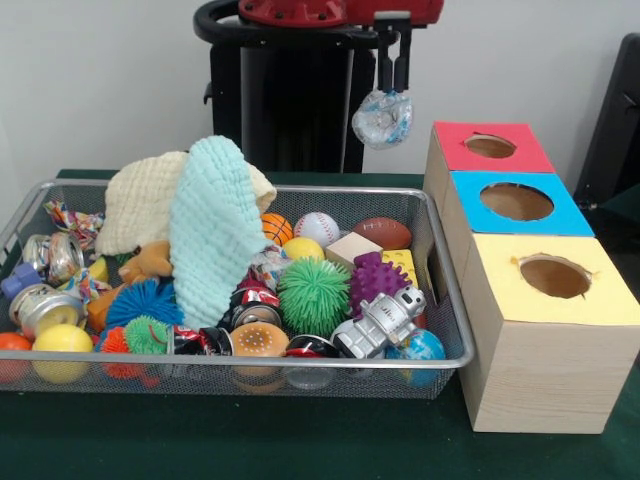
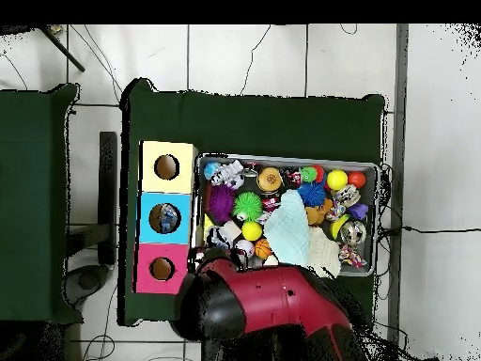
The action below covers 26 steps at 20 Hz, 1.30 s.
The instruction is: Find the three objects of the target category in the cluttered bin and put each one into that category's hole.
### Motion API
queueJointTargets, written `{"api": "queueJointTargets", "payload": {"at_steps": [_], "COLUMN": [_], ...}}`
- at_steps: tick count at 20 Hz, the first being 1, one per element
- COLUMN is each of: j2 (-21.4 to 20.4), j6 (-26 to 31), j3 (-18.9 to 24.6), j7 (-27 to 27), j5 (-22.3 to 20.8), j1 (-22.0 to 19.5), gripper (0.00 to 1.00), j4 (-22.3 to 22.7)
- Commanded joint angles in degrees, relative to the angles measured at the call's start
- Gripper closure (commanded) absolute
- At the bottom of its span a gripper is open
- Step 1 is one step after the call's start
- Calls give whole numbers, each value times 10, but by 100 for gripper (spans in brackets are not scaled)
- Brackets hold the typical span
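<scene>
While the gripper [image 1: 392, 88] hangs above the far end of the basket [image 1: 452, 300], its fingers are clamped on a crumpled clear plastic bottle with blue print, which dangles free of the clutter. The bottle is in the air, near the red-topped box [image 1: 455, 152] but not yet over its hole [image 1: 490, 146]; the delivery step is therefore judged to be in progress, not complete.

Status of the remaining work:
- The front view shows nothing inside the red box's hole, and the overhead view shows it only as a dark opening [image 2: 162, 269], so the number of bottles already delivered cannot be told.
- Two cloths, one mint green [image 1: 213, 230] and one cream [image 1: 145, 205], lie heaped over the middle of the basket and hide whatever is under them.
- A clear crumpled item [image 1: 268, 266] shows beside the green cloth; whether it is another bottle cannot be confirmed.

Container contents:
- Basket: spiky rubber balls in green [image 1: 313, 294], purple and blue, small sports balls, crushed cans [image 1: 52, 256] at one end, a silver toy robot [image 1: 385, 322], a wooden block and a globe ball.
- Blue-topped box [image 1: 566, 218]: the overhead view shows something pale inside its hole [image 2: 164, 217], not identifiable.
- Yellow-topped box [image 1: 600, 300]: nothing is visible in its hole [image 1: 554, 276].
</scene>
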Motion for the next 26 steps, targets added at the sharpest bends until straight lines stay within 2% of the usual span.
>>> {"api": "queueJointTargets", "payload": {"at_steps": [1,17,19,23,26], "j2": [-6,16,40,108,120], "j6": [63,30,17,-28,-36], "j3": [-30,-84,-94,-96,-109], "j7": [57,92,93,63,64], "j5": [22,20,8,-9,-19], "j1": [14,80,87,69,75], "gripper": [100,100,100,100,100], "j4": [24,17,5,-19,-27]}}
